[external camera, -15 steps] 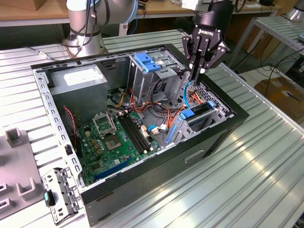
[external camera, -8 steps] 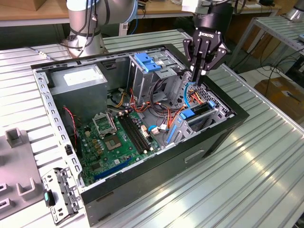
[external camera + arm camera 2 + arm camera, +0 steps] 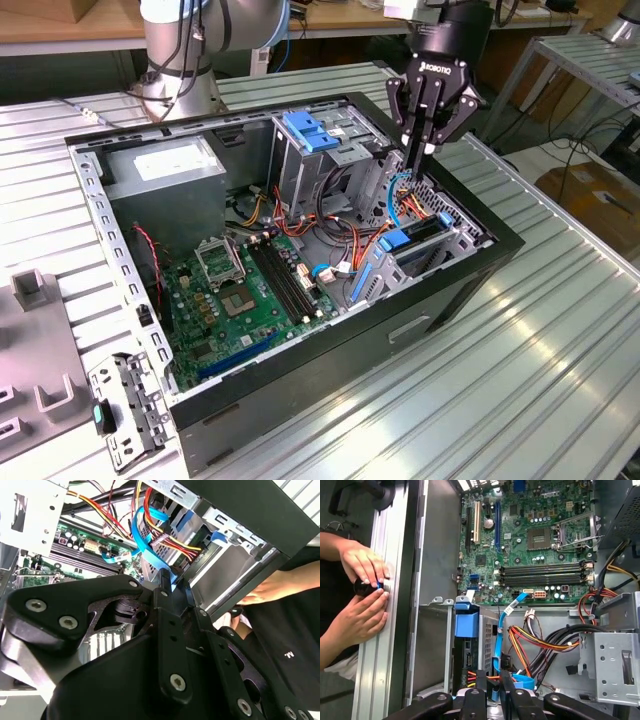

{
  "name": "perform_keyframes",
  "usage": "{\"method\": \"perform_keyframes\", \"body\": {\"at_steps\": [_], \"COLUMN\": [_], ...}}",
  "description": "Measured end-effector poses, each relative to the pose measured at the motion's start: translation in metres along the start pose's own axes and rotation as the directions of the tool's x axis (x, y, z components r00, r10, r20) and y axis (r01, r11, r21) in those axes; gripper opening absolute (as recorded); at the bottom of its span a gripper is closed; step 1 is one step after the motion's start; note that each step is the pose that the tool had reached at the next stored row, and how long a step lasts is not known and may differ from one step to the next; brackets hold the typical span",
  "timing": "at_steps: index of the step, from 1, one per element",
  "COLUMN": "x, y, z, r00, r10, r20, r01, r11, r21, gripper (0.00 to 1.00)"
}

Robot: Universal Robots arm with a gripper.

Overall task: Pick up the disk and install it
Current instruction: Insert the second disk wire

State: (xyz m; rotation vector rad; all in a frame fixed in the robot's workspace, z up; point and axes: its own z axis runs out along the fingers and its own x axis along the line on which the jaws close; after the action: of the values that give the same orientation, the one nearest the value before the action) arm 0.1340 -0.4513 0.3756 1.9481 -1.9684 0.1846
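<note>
The gripper [image 3: 415, 160] hangs over the open case [image 3: 470, 290], above the end of the case at the exterior view's right. Its two fingers are slightly open, and I see nothing between them. The tips point down among the wires [image 3: 395, 205], just above the bay [image 3: 440, 262].

The disk [image 3: 410, 240] is not in the gripper. It sits on its edge in the bay, by the case's long side wall. Its blue frame shows at the top and its dark body goes down into the slot. In the first wrist view the disk [image 3: 466, 625] is beside a thin blue cable [image 3: 496, 645]. I cannot tell if it is pushed all the way in.

I think the disk is stiff and a bit heavy for how big it is. It will not bend. Its flat metal sides look smooth, so they may slip. A bump or a drop could hurt it. The blue frame looks like the best place to hold or push, and the plug end with the wires is best left alone.

A person's hands [image 3: 362, 580] rest on the table's edge [image 3: 380, 655] next to the case, holding a small dark knob [image 3: 367, 586].
</note>
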Motion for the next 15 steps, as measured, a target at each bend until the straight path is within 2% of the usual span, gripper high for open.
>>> {"method": "perform_keyframes", "body": {"at_steps": [4, 6, 11, 14, 15], "x": [-0.0029, -0.0022, -0.0020, -0.0020, -0.0020], "y": [-0.0004, 0.0000, -0.0003, -0.0047, -0.0093], "z": [-0.0015, -0.0036, -0.0042, -0.0049, -0.0055], "r00": [0.9998, 0.9998, 0.9998, 0.9998, 0.9997], "r10": [0.018, 0.018, 0.019, 0.021, 0.024], "r20": [0.0026, 0.0030, 0.0029, 0.0032, 0.0037], "r01": [-0.018, -0.018, -0.019, -0.021, -0.024], "r11": [0.9998, 0.9998, 0.9998, 0.9997, 0.9997], "r21": [-0.0066, -0.0075, -0.0078, -0.0088, -0.0100], "gripper": [0.25, 0.25, 0.25, 0.25, 0.25]}}
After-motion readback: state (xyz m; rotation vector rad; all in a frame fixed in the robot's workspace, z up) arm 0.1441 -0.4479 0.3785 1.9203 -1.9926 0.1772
